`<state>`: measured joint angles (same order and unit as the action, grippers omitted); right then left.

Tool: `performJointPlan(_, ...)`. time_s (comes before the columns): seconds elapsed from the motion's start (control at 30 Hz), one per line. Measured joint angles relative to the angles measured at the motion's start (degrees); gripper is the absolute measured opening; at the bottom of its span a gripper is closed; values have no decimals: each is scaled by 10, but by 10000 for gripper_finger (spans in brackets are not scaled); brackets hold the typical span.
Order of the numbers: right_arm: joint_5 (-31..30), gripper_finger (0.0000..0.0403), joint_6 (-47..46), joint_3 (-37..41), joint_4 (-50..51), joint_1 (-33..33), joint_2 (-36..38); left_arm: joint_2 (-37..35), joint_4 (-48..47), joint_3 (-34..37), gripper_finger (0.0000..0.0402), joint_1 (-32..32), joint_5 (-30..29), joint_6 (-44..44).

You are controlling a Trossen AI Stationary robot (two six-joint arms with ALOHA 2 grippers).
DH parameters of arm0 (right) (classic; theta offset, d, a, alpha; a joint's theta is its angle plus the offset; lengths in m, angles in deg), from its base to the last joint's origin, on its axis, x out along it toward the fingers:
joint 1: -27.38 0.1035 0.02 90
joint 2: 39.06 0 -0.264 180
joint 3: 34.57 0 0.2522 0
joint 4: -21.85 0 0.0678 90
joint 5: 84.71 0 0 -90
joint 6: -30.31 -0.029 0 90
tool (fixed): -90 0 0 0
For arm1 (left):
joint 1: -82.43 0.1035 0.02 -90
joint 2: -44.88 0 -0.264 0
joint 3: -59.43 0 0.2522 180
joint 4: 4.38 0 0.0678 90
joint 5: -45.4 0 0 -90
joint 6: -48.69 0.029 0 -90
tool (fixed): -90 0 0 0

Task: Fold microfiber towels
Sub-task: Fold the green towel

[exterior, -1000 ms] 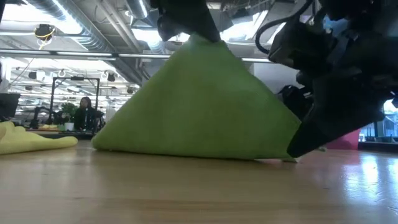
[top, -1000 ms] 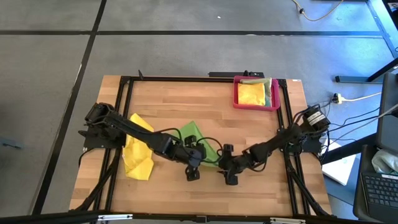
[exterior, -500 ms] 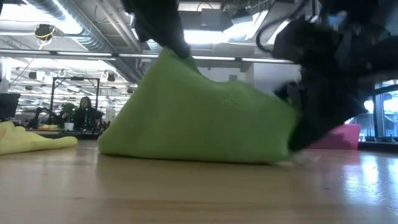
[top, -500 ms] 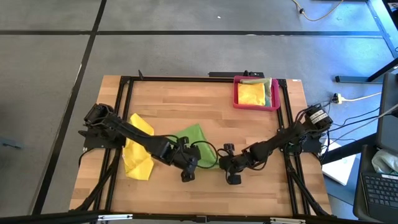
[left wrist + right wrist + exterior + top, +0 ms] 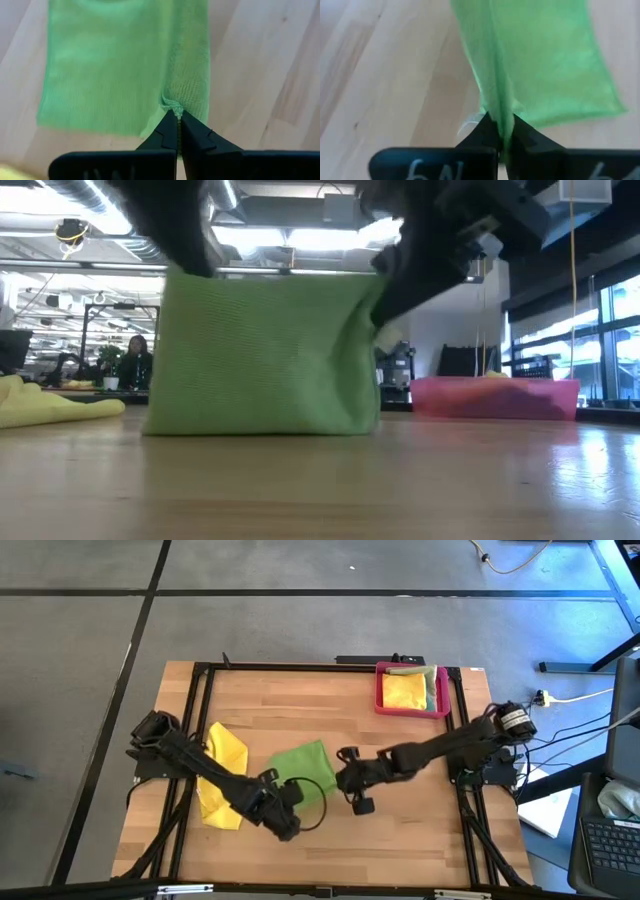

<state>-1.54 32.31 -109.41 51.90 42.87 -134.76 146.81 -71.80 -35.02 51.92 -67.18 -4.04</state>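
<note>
The bright green microfiber towel (image 5: 300,765) hangs like a curtain between my two grippers at the table's middle. My left gripper (image 5: 288,802) is shut on its upper left corner, and my right gripper (image 5: 342,778) is shut on its upper right corner. In the low view the green towel (image 5: 262,350) shows as an upright rectangle, with my left gripper (image 5: 190,265) and right gripper (image 5: 385,295) at its top. A yellow towel (image 5: 222,775) lies crumpled on the table to the left. My left gripper pinches one corner of the green towel (image 5: 172,104) between its two fingertips. The cloth hangs below the hold, and its lower edge (image 5: 260,428) rests on the table. My right gripper pinches a bunched fold at the opposite upper corner (image 5: 497,107) between its two fingers. From there the cloth drops to the table.
A pink-red tray (image 5: 382,700) at the back right holds a folded yellow towel (image 5: 405,690) and a pale olive one. The tray (image 5: 495,395) shows behind the green towel in the low view. Bare wood lies near the front edge and at the back left.
My right gripper has shut on the green towel's right corner at the table. It has then risen and gone toward the table's left and far side. My left gripper has carried its corner toward the left and near edges. The towel has gone from a tent with one peak to an upright rectangle.
</note>
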Motion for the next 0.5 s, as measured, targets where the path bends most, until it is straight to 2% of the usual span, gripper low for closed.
performJointPlan(0.2,97,11,28,0,23,-53,-3,0,-60,0,0,-29,-43,-95)
performJointPlan(0.37,100,22,85,0,-8,-87,-3,0,-95,0,0,-23,-60,-111)
performJointPlan(0.5,100,15,91,0,-18,-125,-3,-3,-142,0,0,-10,-89,-112)
